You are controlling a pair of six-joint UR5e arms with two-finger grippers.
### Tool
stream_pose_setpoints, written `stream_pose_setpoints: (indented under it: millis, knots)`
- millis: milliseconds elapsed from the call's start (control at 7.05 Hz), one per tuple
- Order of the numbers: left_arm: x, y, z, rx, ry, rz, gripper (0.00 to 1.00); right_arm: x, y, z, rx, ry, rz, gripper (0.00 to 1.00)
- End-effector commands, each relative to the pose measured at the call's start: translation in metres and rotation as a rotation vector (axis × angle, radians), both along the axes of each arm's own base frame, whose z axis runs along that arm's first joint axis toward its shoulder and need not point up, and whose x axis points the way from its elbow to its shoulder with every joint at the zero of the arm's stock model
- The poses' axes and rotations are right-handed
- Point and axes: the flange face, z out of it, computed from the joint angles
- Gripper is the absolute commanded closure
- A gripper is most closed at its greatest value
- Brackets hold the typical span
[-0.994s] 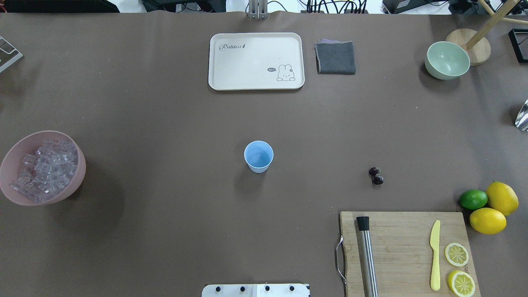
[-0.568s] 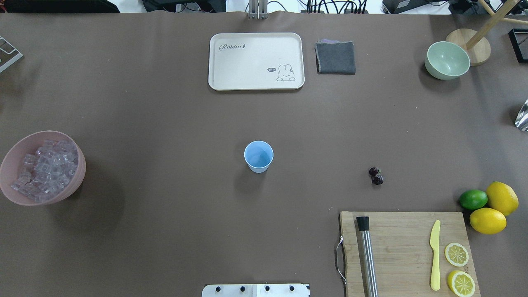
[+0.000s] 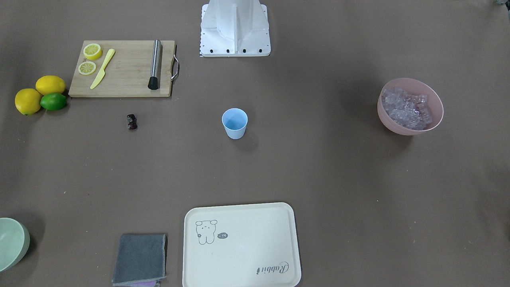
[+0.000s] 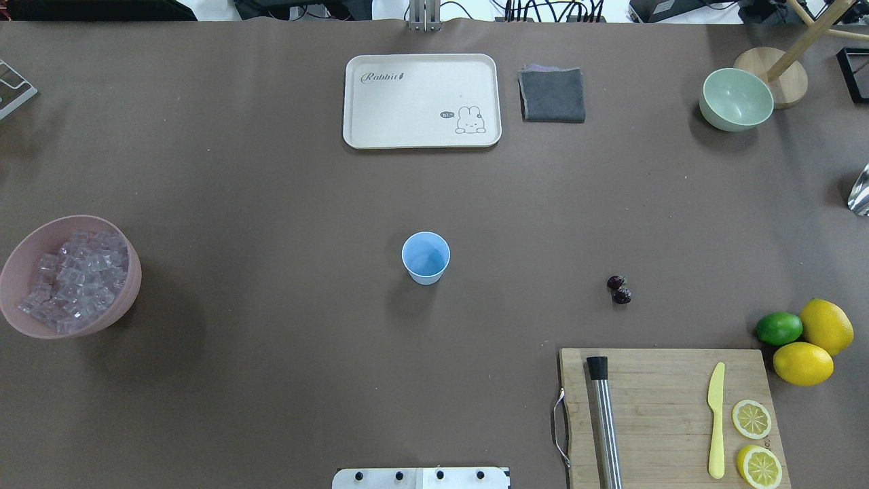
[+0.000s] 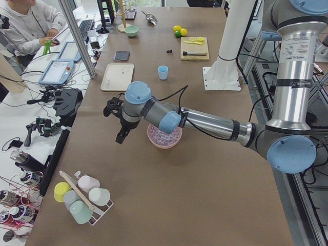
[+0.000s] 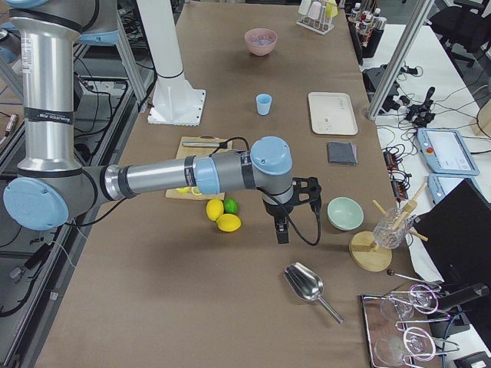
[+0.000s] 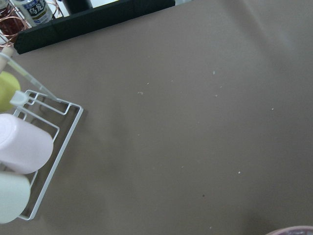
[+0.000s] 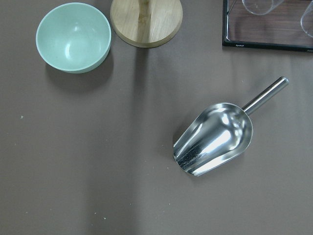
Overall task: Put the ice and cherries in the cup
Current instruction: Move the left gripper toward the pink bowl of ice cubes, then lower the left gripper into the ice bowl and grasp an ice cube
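Brown bench (image 4: pixel 271 407), empty blue cup (image 4: pixel 426 257) central: I'd grip the steel scoop (image 8: pixel 215 142) by its handle for the ice (image 4: pixel 75 278); left fingers (image 5: pixel 123 135) and right fingers (image 6: pixel 281 229), both wide open.

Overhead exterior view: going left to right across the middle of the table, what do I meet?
First the pink bowl of ice → cup → cherries → lime; the lemons overlap it, so left out.
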Motion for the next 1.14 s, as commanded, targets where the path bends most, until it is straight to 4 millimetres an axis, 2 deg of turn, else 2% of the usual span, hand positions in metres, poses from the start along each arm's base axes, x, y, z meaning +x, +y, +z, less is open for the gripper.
stream_pose_setpoints:
  millis: [0, 142, 284, 568, 710, 852, 994]
  knots:
    - [0.099, 0.006, -0.044, 0.004, 0.060, 0.074, 0.01, -0.014, -0.003, -0.011, -0.023, -0.013, 0.019, 0.00]
    - [0.128, 0.016, -0.062, -0.006, 0.055, 0.013, 0.01, -0.017, -0.003, -0.016, -0.025, -0.016, 0.025, 0.00]
    - [0.156, 0.026, -0.056, -0.022, 0.036, 0.035, 0.01, -0.017, -0.003, -0.015, -0.027, -0.016, 0.024, 0.00]
    - [0.165, 0.068, -0.013, -0.104, -0.001, 0.085, 0.01, -0.017, -0.002, -0.014, -0.029, -0.016, 0.024, 0.00]
    - [0.174, 0.094, -0.002, -0.092, -0.006, 0.138, 0.01, -0.017, -0.002, -0.013, -0.029, -0.015, 0.023, 0.00]
    - [0.184, 0.126, 0.019, -0.073, -0.005, 0.200, 0.01, -0.017, -0.002, -0.014, -0.027, -0.015, 0.023, 0.00]
    - [0.190, 0.145, 0.028, -0.009, -0.003, 0.267, 0.02, -0.017, -0.002, -0.013, -0.029, -0.015, 0.023, 0.00]
